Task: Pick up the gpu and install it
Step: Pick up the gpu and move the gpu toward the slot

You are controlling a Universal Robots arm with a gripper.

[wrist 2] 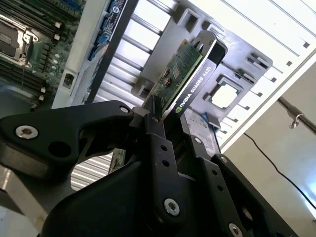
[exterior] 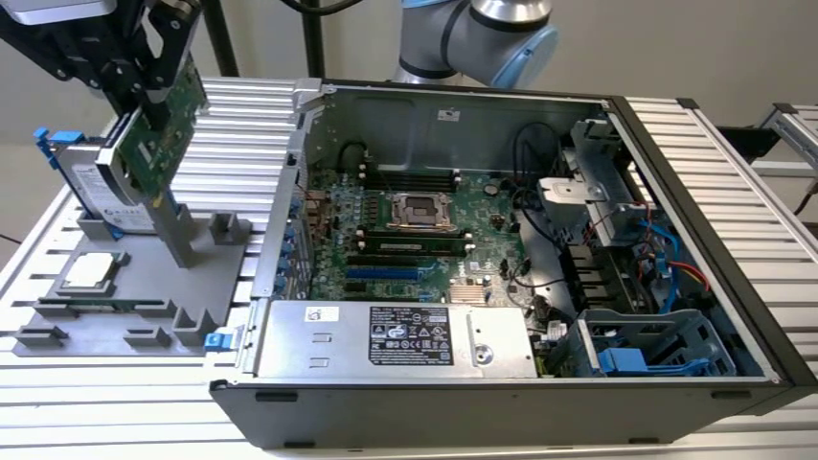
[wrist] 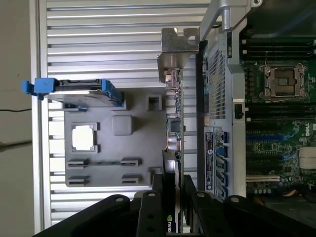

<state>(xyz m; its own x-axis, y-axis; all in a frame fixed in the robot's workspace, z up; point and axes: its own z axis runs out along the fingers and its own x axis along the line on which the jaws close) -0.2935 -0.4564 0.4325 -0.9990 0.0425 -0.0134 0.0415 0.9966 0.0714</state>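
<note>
jaws of the gripper (exterior: pixel 153 110) clamp the gpu (exterior: pixel 164 144), tilted over the grey plastic tray (exterior: pixel 141 287) beside the open case (exterior: pixel 409 129): thin green board, matte black cooler block (wrist 2: pixel 192 86), shiny bent silver bracket (wrist: pixel 178 42).

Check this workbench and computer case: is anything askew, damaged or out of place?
Nothing looks damaged or spilled. The one thing askew is the gpu, clamped in the gripper and leaning off upright over the gray holder. The hard drive and processor sit in their places there.

Your exterior view overlooks the computer case (exterior: pixel 422 120). Both wrist views hug the end effector (wrist 2: pixel 165 116), sharing the grey holder (wrist: pixel 113 148).
</note>
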